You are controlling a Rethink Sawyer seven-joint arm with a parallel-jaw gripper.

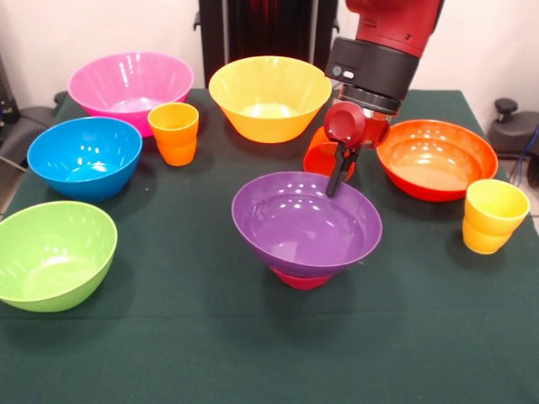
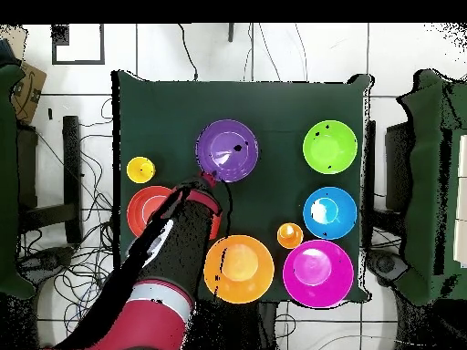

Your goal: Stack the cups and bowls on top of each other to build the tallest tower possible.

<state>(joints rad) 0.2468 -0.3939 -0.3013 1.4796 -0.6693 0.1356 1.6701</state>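
A wide purple bowl (image 1: 306,220) (image 2: 227,150) is held just above a small magenta-red bowl (image 1: 301,279) near the table's middle. My gripper (image 1: 335,180) (image 2: 207,180) holds the purple bowl's far rim, its dark tip at the rim's edge. Just behind the gripper a plain red-orange cup (image 1: 318,156) lies on its side, partly hidden by it and covered by the arm in the overhead view. An orange cup (image 1: 174,132) (image 2: 290,235) and a yellow cup (image 1: 493,215) (image 2: 140,169) stand alone.
Single bowls ring the table: pink (image 1: 130,84) (image 2: 317,273), yellow (image 1: 269,97) (image 2: 239,269), blue (image 1: 84,156) (image 2: 329,211), green (image 1: 50,254) (image 2: 330,146), and orange-red (image 1: 436,158) (image 2: 144,208) close beside the gripper. Green cloth (image 1: 210,353) covers the table.
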